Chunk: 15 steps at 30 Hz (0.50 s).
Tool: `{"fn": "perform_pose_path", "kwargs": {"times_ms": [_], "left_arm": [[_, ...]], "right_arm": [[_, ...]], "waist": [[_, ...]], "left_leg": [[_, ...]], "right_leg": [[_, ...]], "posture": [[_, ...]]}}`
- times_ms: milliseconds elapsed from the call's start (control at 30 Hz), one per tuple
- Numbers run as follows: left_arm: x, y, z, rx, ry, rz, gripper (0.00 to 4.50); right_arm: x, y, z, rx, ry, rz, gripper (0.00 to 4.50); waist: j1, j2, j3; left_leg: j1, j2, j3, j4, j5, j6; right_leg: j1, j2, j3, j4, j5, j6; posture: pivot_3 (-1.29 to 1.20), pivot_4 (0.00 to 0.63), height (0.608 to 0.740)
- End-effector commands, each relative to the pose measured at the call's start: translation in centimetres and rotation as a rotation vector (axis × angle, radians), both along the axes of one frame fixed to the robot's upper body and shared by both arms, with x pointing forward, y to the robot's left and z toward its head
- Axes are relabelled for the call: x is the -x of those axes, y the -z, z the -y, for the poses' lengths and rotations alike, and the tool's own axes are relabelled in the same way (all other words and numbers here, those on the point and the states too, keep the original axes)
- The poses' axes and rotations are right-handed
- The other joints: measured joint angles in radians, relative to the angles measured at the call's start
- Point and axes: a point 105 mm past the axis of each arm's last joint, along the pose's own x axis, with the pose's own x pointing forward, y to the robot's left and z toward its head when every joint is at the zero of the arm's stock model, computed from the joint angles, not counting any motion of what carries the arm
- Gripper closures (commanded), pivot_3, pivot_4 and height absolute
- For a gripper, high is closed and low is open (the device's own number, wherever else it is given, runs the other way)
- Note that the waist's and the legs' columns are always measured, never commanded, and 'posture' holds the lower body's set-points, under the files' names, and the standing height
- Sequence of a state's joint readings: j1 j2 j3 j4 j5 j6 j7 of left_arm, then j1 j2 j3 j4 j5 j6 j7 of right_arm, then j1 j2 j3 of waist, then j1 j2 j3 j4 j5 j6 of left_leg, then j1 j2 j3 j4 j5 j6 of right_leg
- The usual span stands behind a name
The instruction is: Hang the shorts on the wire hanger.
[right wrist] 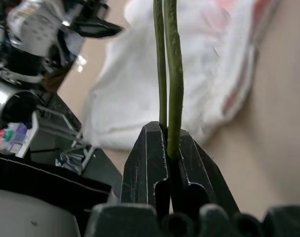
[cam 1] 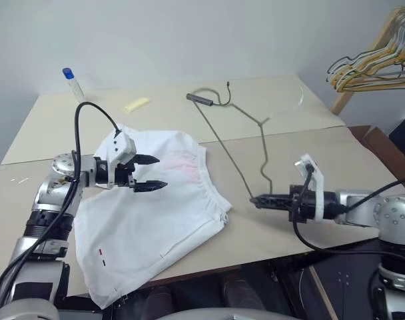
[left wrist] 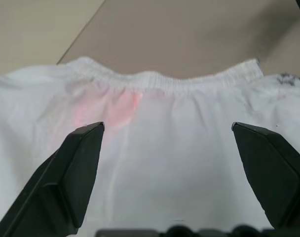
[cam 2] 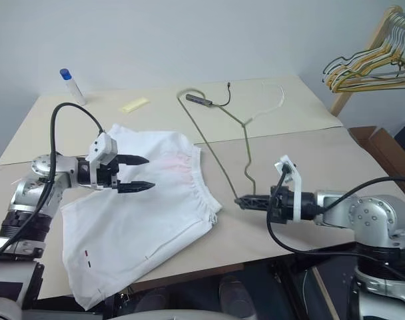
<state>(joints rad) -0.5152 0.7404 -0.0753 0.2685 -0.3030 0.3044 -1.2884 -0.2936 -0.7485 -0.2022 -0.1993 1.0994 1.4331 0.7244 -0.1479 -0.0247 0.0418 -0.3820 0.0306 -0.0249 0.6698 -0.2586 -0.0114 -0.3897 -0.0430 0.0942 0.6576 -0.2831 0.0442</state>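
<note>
Matt white cloth shorts [cam 1: 156, 213]

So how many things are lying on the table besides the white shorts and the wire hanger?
3: a clear tube with a blue cap at the far left corner, a pale yellow flat strip just right of it, and a small dark stick with a thin black cord toward the back middle. More may be hidden under the shorts.

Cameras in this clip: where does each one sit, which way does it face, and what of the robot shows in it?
Left eye and right eye views: on the head, looking forward and down over the table; both arms show, left gripper open above the shorts, right gripper shut on the wire hanger.
Left wrist view: along its open black fingers toward the shorts' waistband.
Right wrist view: along its closed fingers up the hanger wire, with the left gripper beyond.
Shared: shorts appear in all views.
</note>
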Motion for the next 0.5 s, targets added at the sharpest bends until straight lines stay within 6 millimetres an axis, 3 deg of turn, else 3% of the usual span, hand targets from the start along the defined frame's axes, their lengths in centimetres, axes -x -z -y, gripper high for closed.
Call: {"fn": "perform_pose_path", "kwargs": {"times_ms": [33, 267, 500], "left_arm": [[0.7, -1.0, -0.2, -0.044, 0.039, 0.047, 0.01], [1.2, -1.1, 0.1, -0.069, 0.043, 0.071, 0.01], [1.6, -0.6, 0.2, -0.057, 0.031, 0.068, 0.01]], "right_arm": [[0.3, 1.1, 2.1, 0.02, 0.022, -0.125, 4.5], [1.0, 2.7, 4.6, 0.02, -0.002, -0.387, 4.5], [-0.3, 4.9, 4.4, 0.062, -0.023, -0.405, 4.5]], "waist": [[0.001, 0.0, 0.0], [0.007, 0.001, 0.001], [0.021, 0.002, 0.001]], "left_leg": [[0.0, 0.0, 0.0, 0.0, 0.0, 0.0], [0.001, 0.0, 0.001, 0.0, 0.0, 0.0], [0.001, 0.0, 0.001, 0.0, 0.0, 0.001]], "right_leg": [[0.0, 0.0, 0.0, 0.0, 0.0, 0.0], [0.0, 0.0, 0.001, 0.0, 0.0, 0.0], [0.0, 0.0, 0.001, 0.0, -0.001, 0.002]], "posture": [[-0.1, 0.0, 0.74], [-0.08, 0.0, 0.74], [-0.06, 0.0, 0.74]]}}
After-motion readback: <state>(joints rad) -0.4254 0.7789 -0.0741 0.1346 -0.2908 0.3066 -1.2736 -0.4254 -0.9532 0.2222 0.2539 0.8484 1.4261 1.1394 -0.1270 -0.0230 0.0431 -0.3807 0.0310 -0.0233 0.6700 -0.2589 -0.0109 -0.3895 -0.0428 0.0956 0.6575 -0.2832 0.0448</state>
